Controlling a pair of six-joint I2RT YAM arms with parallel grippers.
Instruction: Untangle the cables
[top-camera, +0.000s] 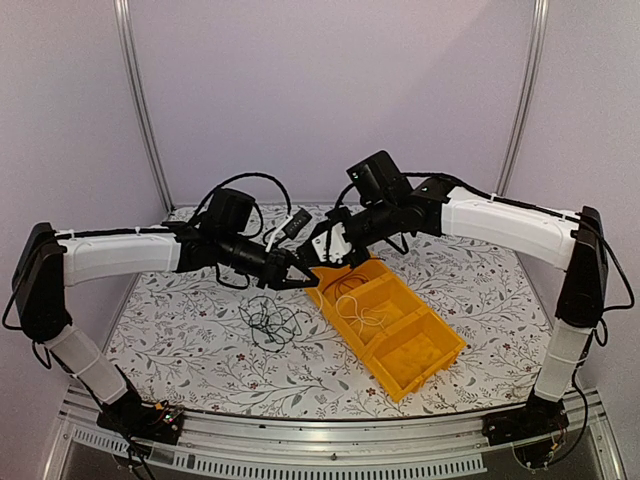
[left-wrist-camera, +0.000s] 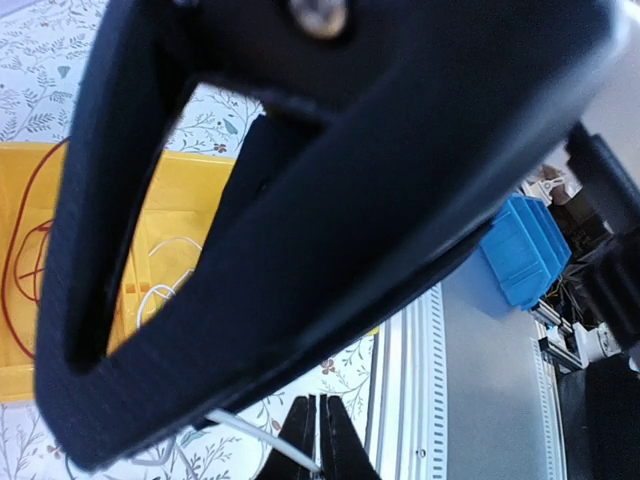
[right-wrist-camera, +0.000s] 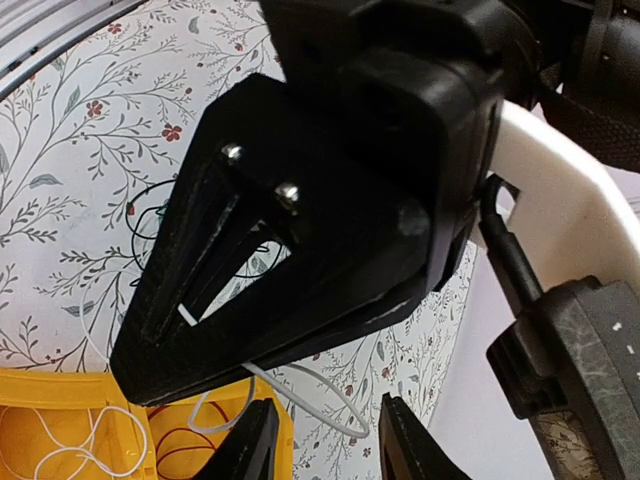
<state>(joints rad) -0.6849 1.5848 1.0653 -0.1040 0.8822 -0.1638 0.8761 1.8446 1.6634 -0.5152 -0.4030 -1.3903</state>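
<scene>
On the floral table (top-camera: 170, 340), a black cable (top-camera: 268, 320) lay in a loose coil at about seven o'clock from my left gripper (left-wrist-camera: 318, 408). That gripper's fingers were pressed together, pinching a white cable (left-wrist-camera: 258, 434). Close at its two o'clock, my right gripper (right-wrist-camera: 328, 412) hung with its fingers spread apart, and a loop of the white cable lay in the gap below them. At four o'clock from both sat the yellow bin (top-camera: 425, 352), holding white loops (top-camera: 355, 308) and a reddish-brown cable (left-wrist-camera: 18, 270) toward its far end.
</scene>
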